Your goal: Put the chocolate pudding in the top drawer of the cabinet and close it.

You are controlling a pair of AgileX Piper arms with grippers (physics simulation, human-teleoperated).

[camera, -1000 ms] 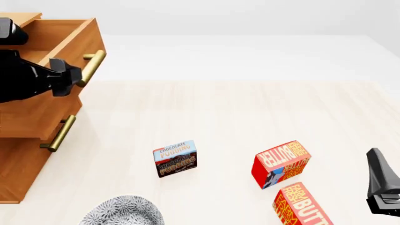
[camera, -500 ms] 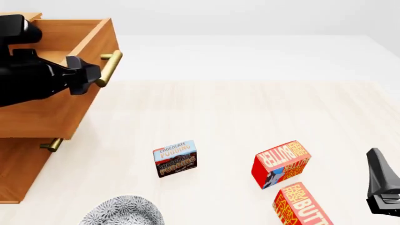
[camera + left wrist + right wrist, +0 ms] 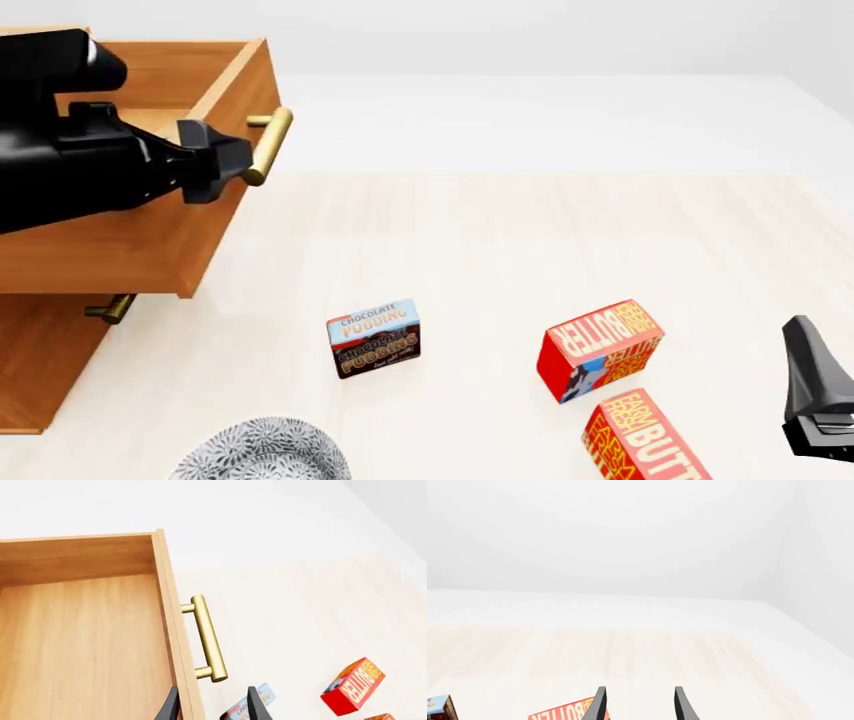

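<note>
Standing pulled well out at the upper left of the front view, the top drawer point(image 3: 127, 250) is seen with its wooden inside bare and its brass handle point(image 3: 267, 147) at the front. The left gripper point(image 3: 220, 160) is held against that handle; in the left wrist view its fingers point(image 3: 257, 707) are parted, one either side of the drawer's front panel, and no grip on the handle can be made out. The cabinet point(image 3: 40, 370) is seen below, at the lower left, with the lower drawer's handle point(image 3: 110, 308) just showing. The chocolate pudding point(image 3: 375, 338) is left standing on the table point(image 3: 534, 240) at lower centre, well apart from the drawer. Two butter boxes point(image 3: 601, 350) are placed at its right, and a patterned bowl point(image 3: 260, 455) at the bottom edge. The right gripper point(image 3: 817, 390) is parked at the lower right, its jaws apart and empty
</note>
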